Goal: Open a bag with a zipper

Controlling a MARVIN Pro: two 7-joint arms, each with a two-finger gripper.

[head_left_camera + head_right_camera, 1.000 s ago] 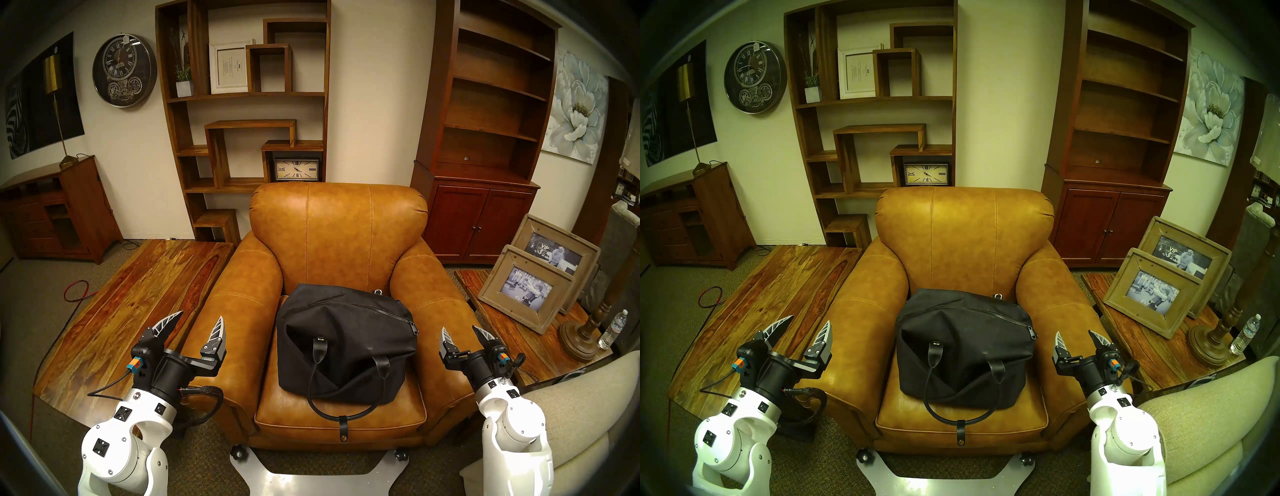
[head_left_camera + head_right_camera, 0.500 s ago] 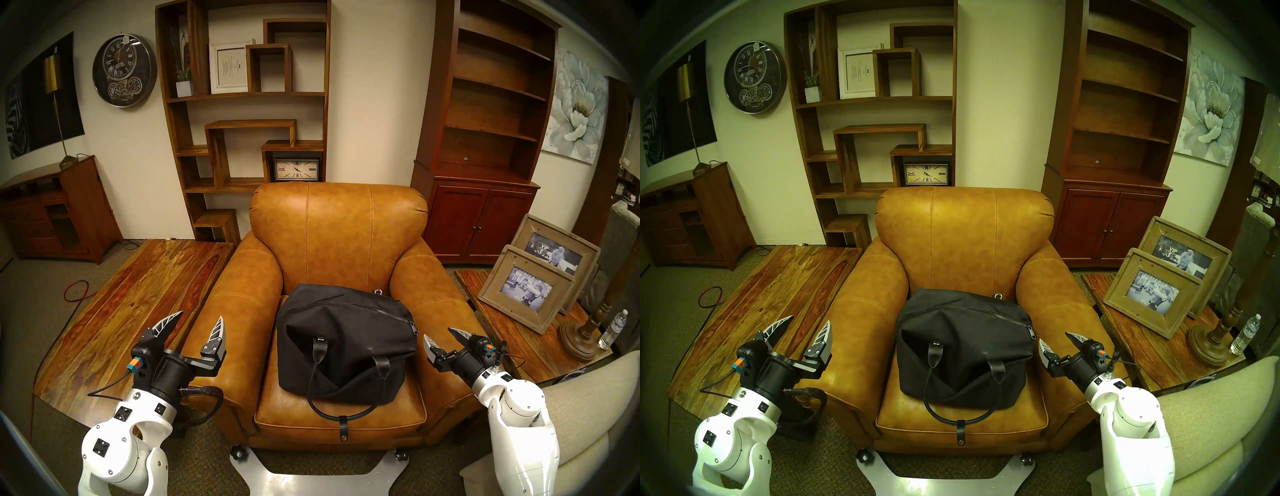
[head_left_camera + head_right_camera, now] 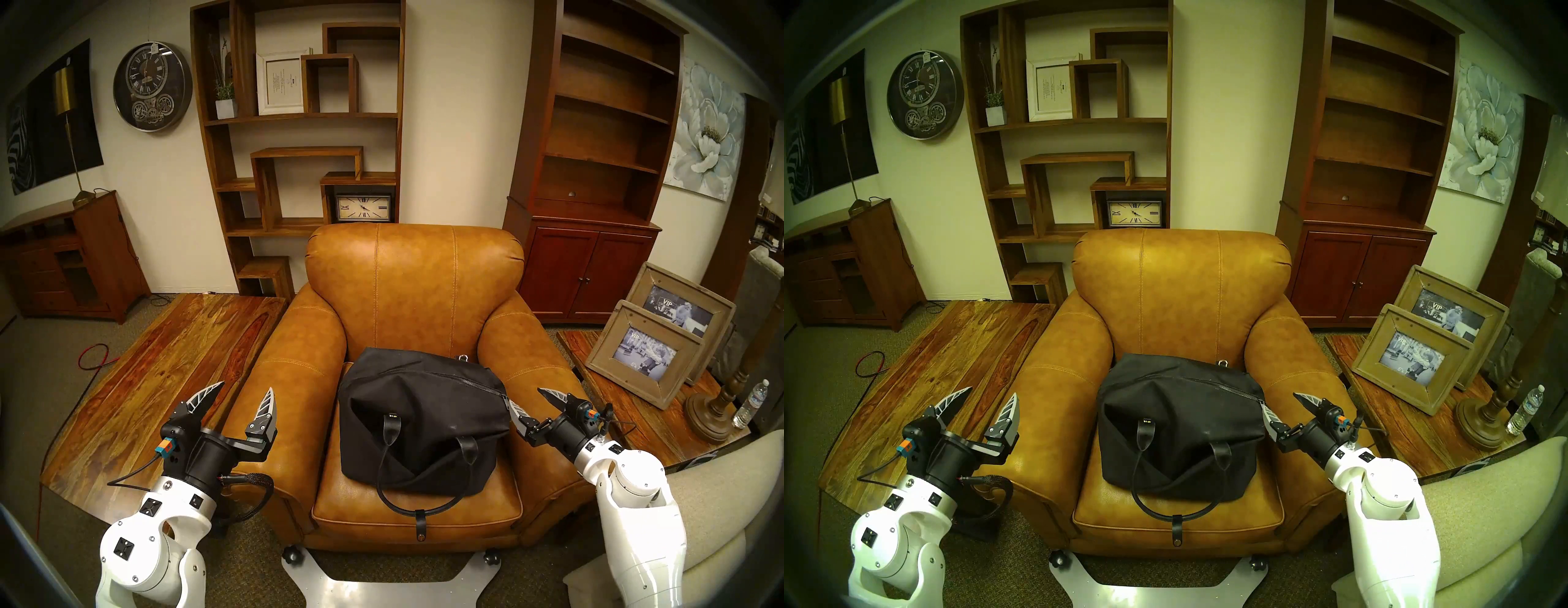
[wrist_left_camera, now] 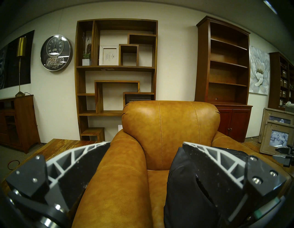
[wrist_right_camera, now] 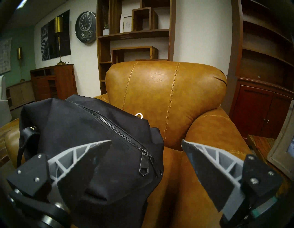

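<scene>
The black bag [image 3: 422, 420] is sitting on the seat of the tan armchair [image 3: 413, 288] at frame center, w/ its zipper [image 5: 114, 127] running closed along the top & the pull [image 5: 144, 164] hanging at the right end. The right gripper [image 3: 532, 401] is hovering at center right just beside that end, fingers spread open, holding nothing. The left gripper [image 3: 239, 397] is waiting at lower left over the chair's arm, fingers also spread open & empty.
</scene>
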